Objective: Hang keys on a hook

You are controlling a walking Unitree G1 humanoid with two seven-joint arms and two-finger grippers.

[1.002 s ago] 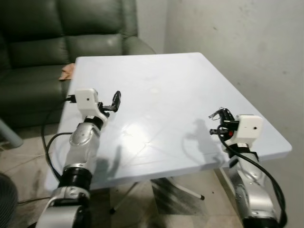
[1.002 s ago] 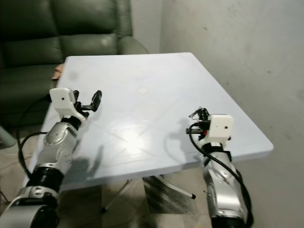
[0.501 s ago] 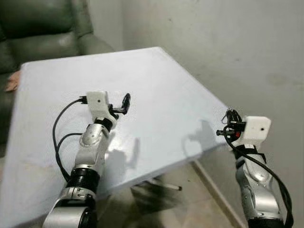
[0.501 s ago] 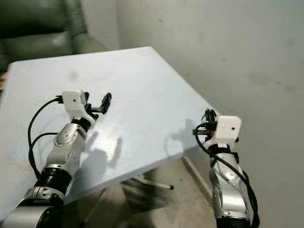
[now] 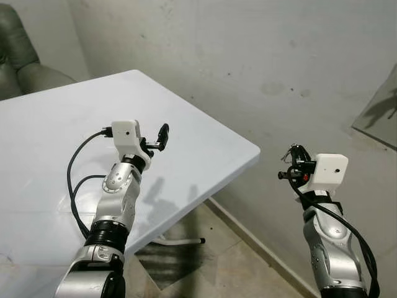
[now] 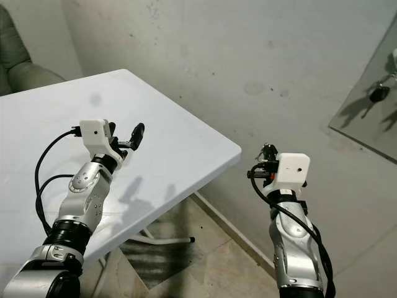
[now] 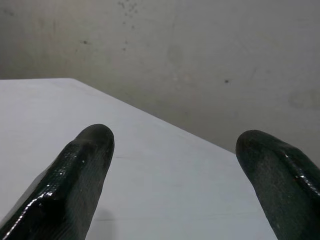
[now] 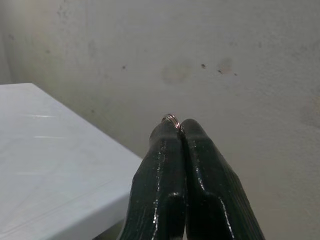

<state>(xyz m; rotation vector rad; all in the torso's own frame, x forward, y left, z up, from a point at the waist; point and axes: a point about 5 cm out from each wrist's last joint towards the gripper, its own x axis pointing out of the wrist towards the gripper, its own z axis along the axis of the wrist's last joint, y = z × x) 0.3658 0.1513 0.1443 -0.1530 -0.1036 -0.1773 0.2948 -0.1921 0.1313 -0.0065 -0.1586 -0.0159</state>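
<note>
Two grippers in view, both raised. Left gripper (image 5: pixel 163 136): held above the white worktop (image 5: pixel 186 136), jaws apart with a clear gap between the two black fingers (image 7: pixel 75 185); nothing between them. Black cable loops from its wrist down the silver arm. Right gripper (image 8: pixel 181 131): held out past the worktop's corner, over the floor and in front of the grey wall (image 5: pixel 248 56); jaws pressed together on a key ring (image 8: pixel 171 119), a small arc of metal showing at the fingertips. Keys (image 5: pixel 289 153): a small dark cluster at the tip of the right gripper, details too small to make out. Wall: stained plaster, just beyond the worktop's far edge. Upper right of wall: a slanted panel (image 6: pixel 366 105) with a dark key-like item (image 6: pixel 378 93) hanging on it. Green sofa (image 5: pixel 18 56): at far left, behind the worktop. Floor (image 5: pixel 205 273): tiled, worktop's metal leg resting on it.
</note>
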